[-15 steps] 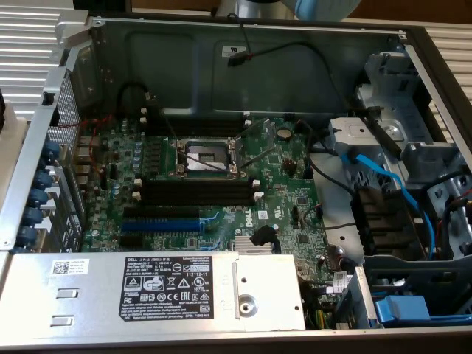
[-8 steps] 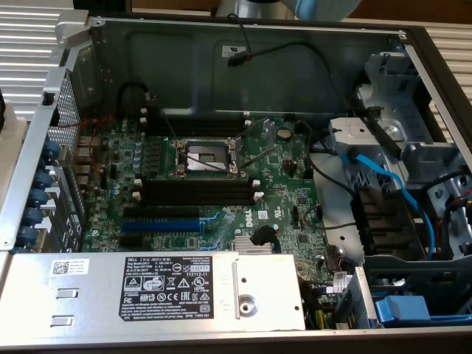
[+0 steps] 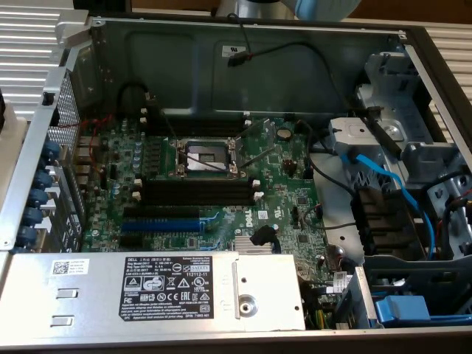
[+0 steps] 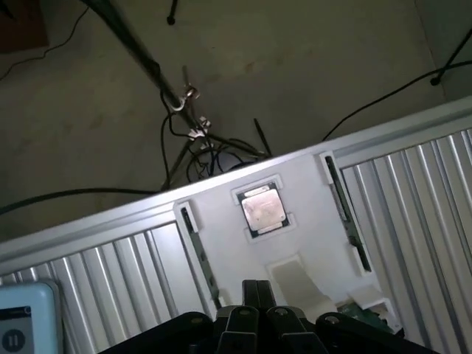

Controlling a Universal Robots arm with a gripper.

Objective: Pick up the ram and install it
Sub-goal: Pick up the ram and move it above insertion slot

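A: How is the gripper [image 4: 257,289] set?
B: Fingers are pressed together with nothing clamped between them. It is held above a white holder [image 4: 310,243].
A: Where is the ram [image 4: 346,215] found?
B: It is taken to be the thin dark stick stood on edge in a long slot of the holder, near the processor [image 4: 264,209]. Colour and chips can't be made out, so this is not certain.
A: Long axis?
B: It is laid along the slot, with one end pointed at the holder's floor-side edge and the other toward the gripper. A like dark strip [image 4: 200,254] is seen in a second slot, roughly parallel, with the processor between them.
A: Anything else?
B: A green board corner [image 4: 366,313] is seen just beside the gripper, mostly hidden. In the exterior view, the black memory slots [image 3: 198,190] on the motherboard [image 3: 291,203] are not yet filled.
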